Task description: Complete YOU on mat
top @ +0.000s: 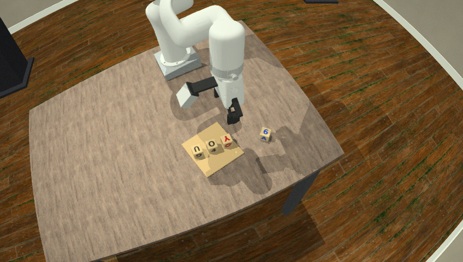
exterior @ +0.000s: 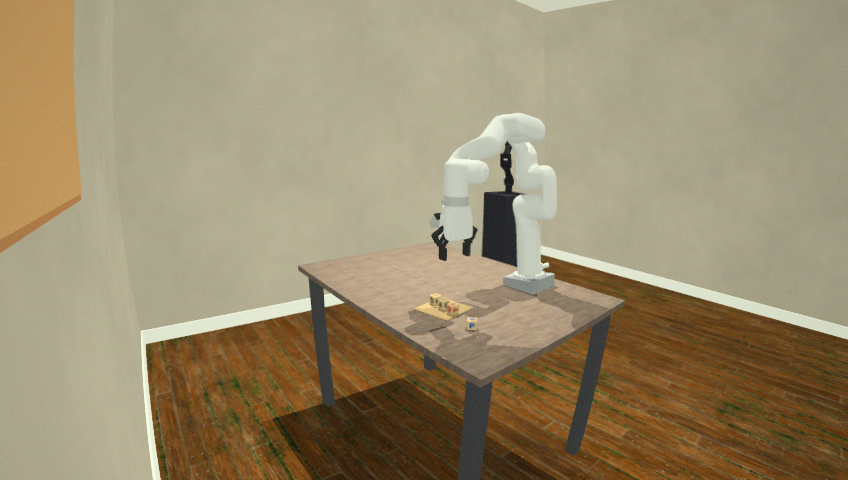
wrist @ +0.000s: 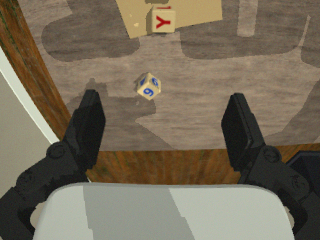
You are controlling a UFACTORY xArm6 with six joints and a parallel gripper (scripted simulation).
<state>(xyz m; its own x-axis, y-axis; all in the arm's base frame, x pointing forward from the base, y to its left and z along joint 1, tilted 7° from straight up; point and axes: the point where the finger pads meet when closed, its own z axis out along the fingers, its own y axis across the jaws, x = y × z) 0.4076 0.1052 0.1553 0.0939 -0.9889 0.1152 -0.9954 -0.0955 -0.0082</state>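
A tan mat (top: 218, 164) (exterior: 427, 309) (wrist: 200, 0) lies on the table. Three wooden blocks sit on it in a row. The Y block (top: 226, 139) (exterior: 452, 306) (wrist: 162, 22) has a red letter on top, the O block (top: 211, 144) and the U block (top: 197, 150) have black letters. The fourth block (top: 265, 134) (exterior: 471, 322) (wrist: 148, 87), with a blue mark on top, lies off the mat near the table's edge. My gripper (top: 234, 115) (exterior: 453, 245) (wrist: 164, 106) is open and empty, high above the table, apart from all blocks.
The wooden table (top: 97, 129) (exterior: 535, 321) carries the arm's base (top: 178, 64) (exterior: 528, 282) at its back. The table's edge (wrist: 167, 160) runs close to the fourth block. A black cabinet (exterior: 498, 226) stands behind the table.
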